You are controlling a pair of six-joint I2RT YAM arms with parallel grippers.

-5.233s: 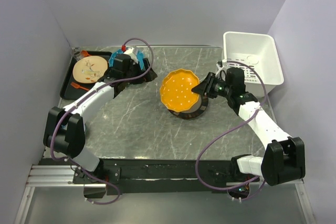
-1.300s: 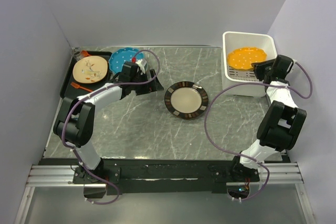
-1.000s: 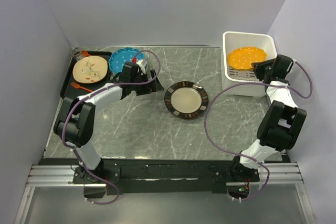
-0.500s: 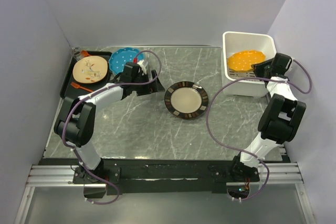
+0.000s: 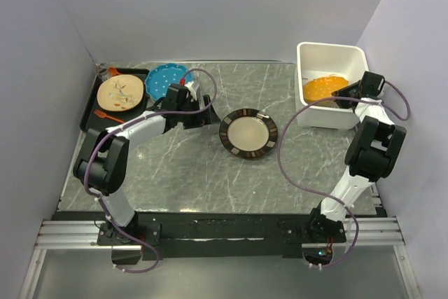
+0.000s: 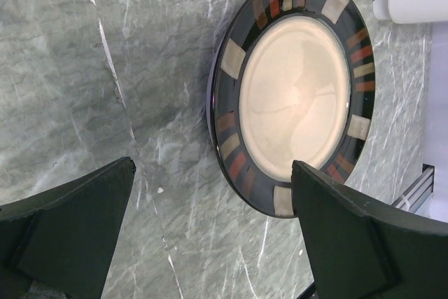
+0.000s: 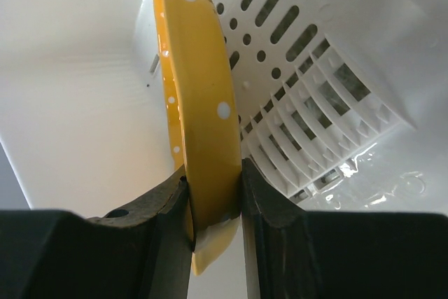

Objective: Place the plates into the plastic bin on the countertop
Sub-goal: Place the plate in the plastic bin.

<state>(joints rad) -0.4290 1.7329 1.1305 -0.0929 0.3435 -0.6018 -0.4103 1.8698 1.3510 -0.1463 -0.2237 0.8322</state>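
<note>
Gripping the orange plate (image 7: 199,124) by its rim, the right gripper (image 7: 213,201) is holding it inside the plastic bin (image 5: 329,47) at the upper right of the top view. Both fingers (image 7: 168,222) are pressing on the plate's edge, with no gap showing. The plate is not yet let go, so I am judging the first placement nearly done but not finished.

In the right wrist view the plate is showing edge-on, its line running from the top of the frame down to the jaws, with the bin's slotted white wall (image 7: 301,138) just to its right. From above it is reading as a flattened oval (image 5: 324,89), long axis lying left to right, tilted rather than flat, its right rim in the claw.

Much is waiting. The striped-rim plate (image 5: 248,133) is lying flat on the countertop (image 5: 210,173) at the middle of the frame, well apart from the bin. The teal plate (image 5: 166,78) is sitting at the upper left, just beside the black tray (image 5: 91,113). A pale plate (image 5: 120,92) is lying on that tray.

The left gripper (image 5: 199,113) is standing wide open with nothing held, just left of the striped-rim plate (image 6: 294,92), which is filling the upper right of its wrist view.
</note>
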